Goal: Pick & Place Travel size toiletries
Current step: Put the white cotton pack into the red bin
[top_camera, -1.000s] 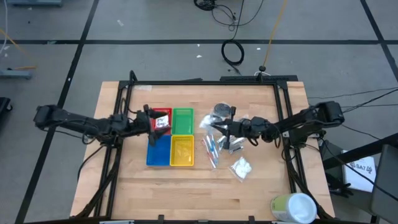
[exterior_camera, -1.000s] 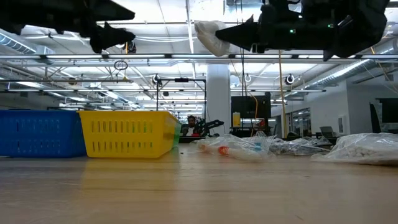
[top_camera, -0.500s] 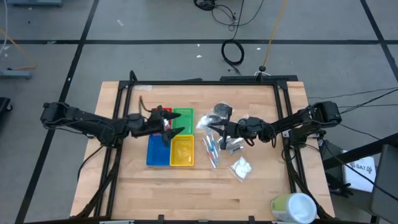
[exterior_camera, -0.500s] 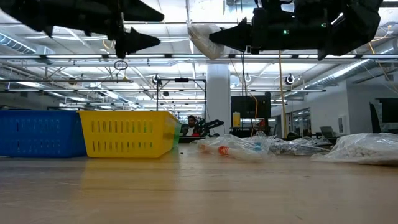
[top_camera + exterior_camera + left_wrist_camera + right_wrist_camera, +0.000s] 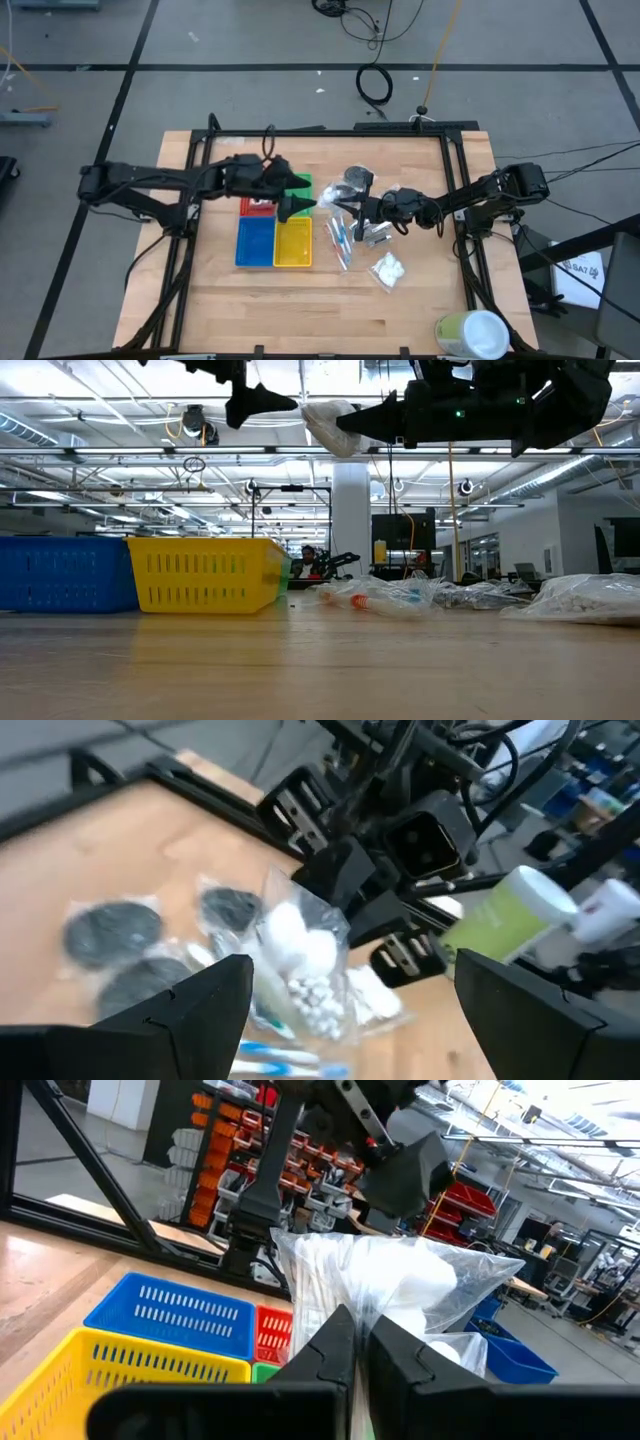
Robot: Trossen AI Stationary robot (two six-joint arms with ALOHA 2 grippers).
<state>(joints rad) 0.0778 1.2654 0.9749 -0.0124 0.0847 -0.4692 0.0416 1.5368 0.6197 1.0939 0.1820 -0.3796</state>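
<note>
left gripper [image 5: 300, 204] has swung across from over the red tray [image 5: 259, 205] to the green tray's 3 o'clock edge, jaws spread and empty.

white packet [image 5: 327, 199], a clear bag of small white pieces, hangs off the table pinched in the right gripper [image 5: 335, 200], whose fingers are pressed together on its gathered plastic; it sits between the two grippers, just at 3 o'clock of the green tray [image 5: 298, 183]. in the left wrist view the same packet [image 5: 297, 950] hangs in front of the right arm. below and toward 5 o'clock of it on the table [image 5: 420, 300] lie the pale blue tubes [image 5: 339, 240], another white packet [image 5: 388, 267], and bagged dark grey discs [image 5: 354, 180] at 1 o'clock. yellow tray [image 5: 292, 246] and blue tray [image 5: 254, 241] sit at 7 o'clock. a pale green and white cylinder [image 5: 471, 334] lies at the table's 5 o'clock corner.
</note>
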